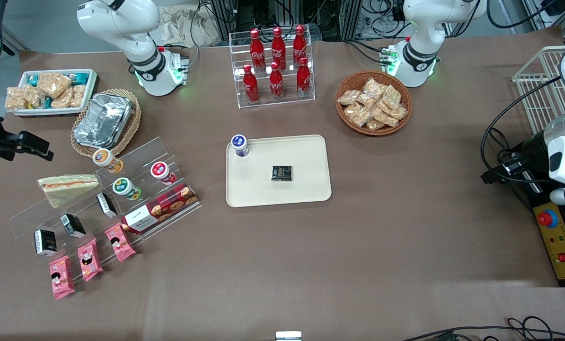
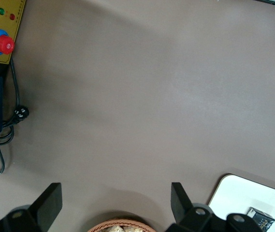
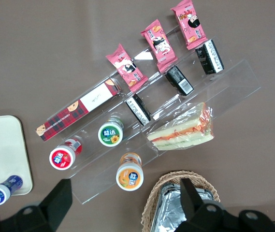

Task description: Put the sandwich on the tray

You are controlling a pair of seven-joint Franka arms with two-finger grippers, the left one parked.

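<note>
- The gripper [image 3: 123,198] hangs high above the working arm's end of the table with its fingers spread wide and nothing between them; the reach for the sandwich looks not yet begun.
- The sandwich [image 1: 68,188] lies at the middle left of the front view on the upper step of a clear acrylic stand [image 1: 107,199], wrapped in clear plastic. It sits well apart from the tray [image 1: 306,189], which is near the frame's centre.
- The tray already carries a blue-capped small bottle [image 1: 240,145] at its upper-left corner and a dark packet [image 1: 281,173] near its middle; bare surface remains toward its lower edge.
- Next, by my reading, the gripper must descend over the wedge and close across the bread without crushing it, keeping clear of the orange-capped bottle [image 3: 129,176] and the foil container [image 3: 183,212] in its wicker basket close by.
- Legible writing: the red bottles [image 1: 277,61] at upper centre show Coca-Cola script. The green cap [image 3: 110,133] bears Chinese characters, probably "益达".
</note>
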